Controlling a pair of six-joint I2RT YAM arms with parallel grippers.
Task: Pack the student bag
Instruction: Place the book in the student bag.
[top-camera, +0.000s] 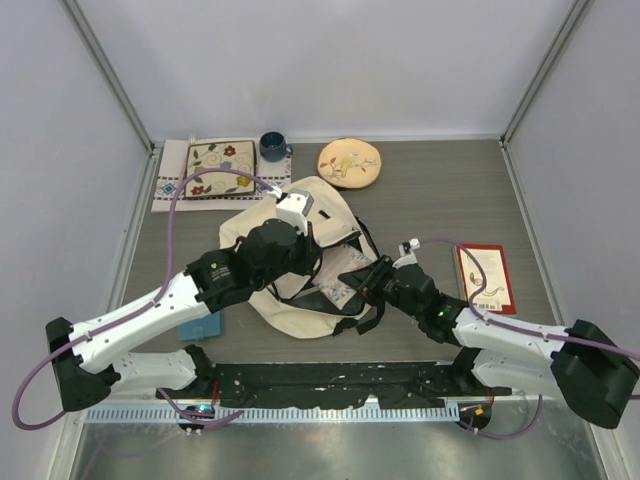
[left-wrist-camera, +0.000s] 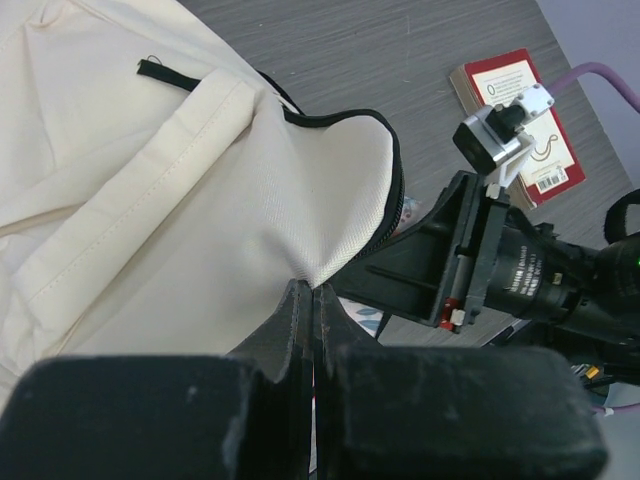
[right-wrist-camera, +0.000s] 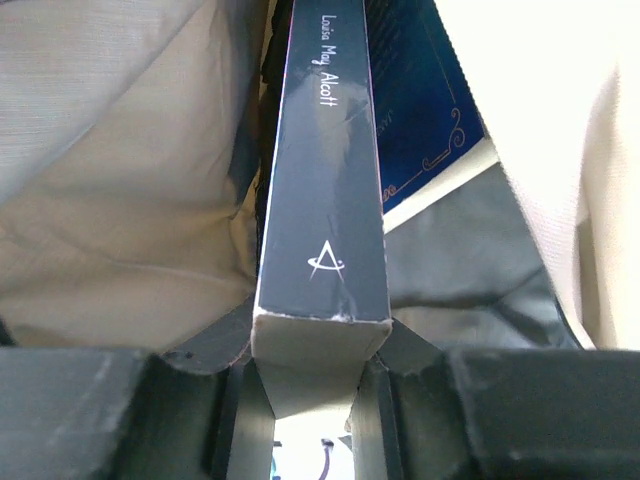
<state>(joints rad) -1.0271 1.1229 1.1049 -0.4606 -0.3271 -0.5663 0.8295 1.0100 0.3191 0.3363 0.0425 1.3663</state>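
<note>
Risk first: book (right-wrist-camera: 322, 180) is clamped at its end by right gripper (right-wrist-camera: 320, 345), jaws partway closed on it, nose inside student bag (top-camera: 292, 312) at table centre. A 2nd blue vol (right-wrist-camera: 420, 100) lies in there, so a corner could snag on it or on dark lining (right-wrist-camera: 470, 260) & twist out of the grip. Left gripper (left-wrist-camera: 312, 292) is pinched fully shut on bag's opening rim; thin fabric could slip & the mouth collapse. Table (top-camera: 450, 190) is grey wood-grain, w/ red book (top-camera: 485, 277) well apart from bag, plate & mug close to it; pale walls (top-camera: 320, 60) enclose the table
</note>
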